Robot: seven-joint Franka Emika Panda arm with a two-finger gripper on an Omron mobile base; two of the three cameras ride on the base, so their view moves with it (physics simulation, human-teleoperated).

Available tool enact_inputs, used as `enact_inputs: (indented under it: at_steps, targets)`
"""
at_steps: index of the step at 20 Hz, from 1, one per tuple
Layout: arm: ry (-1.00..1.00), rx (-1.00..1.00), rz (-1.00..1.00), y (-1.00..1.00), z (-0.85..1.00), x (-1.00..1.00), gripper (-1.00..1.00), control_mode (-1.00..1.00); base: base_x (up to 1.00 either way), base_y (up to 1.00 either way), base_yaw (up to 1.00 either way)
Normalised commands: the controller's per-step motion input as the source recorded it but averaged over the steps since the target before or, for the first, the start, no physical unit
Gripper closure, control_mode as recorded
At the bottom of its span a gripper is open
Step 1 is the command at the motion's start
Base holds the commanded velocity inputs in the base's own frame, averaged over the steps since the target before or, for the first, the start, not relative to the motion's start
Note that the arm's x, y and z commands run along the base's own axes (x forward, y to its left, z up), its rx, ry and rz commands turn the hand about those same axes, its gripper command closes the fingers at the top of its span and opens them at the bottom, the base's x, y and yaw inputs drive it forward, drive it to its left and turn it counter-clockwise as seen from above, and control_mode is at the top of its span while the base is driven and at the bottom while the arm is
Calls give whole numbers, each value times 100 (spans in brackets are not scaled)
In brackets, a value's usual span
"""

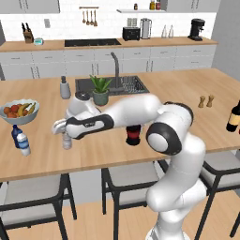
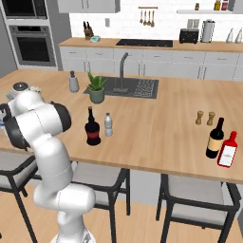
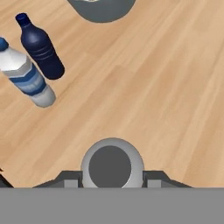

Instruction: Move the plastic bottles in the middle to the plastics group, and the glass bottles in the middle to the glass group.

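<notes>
While the gripper (image 3: 112, 177) stands over the worktop (image 1: 197, 84) near its front left part, its two jaws are closed on the sides of a clear plastic bottle (image 3: 112, 165), seen from above as a grey cap between the finger tips; in the left base view that bottle (image 1: 67, 140) stands upright under the hand. Just to its left, toward the left edge, the dark blue bottle (image 3: 40, 47) and the pale bottle with a blue cap and label (image 3: 26, 78) stand side by side, with the grey fruit bowl (image 1: 18, 112) behind them. Toward the middle of the front edge stand the wide dark bottle with a red label (image 2: 92, 128) and, just beside it, a second clear plastic bottle (image 2: 108, 124), a potted plant (image 2: 97, 88) behind both. Near the right front corner stand the slim black wine bottle (image 2: 215, 138) and a red bottle (image 2: 228, 150)
</notes>
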Motion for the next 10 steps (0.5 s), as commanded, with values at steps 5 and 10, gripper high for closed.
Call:
enact_inputs:
  at_steps: [5, 10]
  targets:
    - [0, 0, 0, 51, 0, 34, 100, -100, 0, 0, 0]
    - [0, 0, 0, 45, 0, 25, 100, -100, 0, 0, 0]
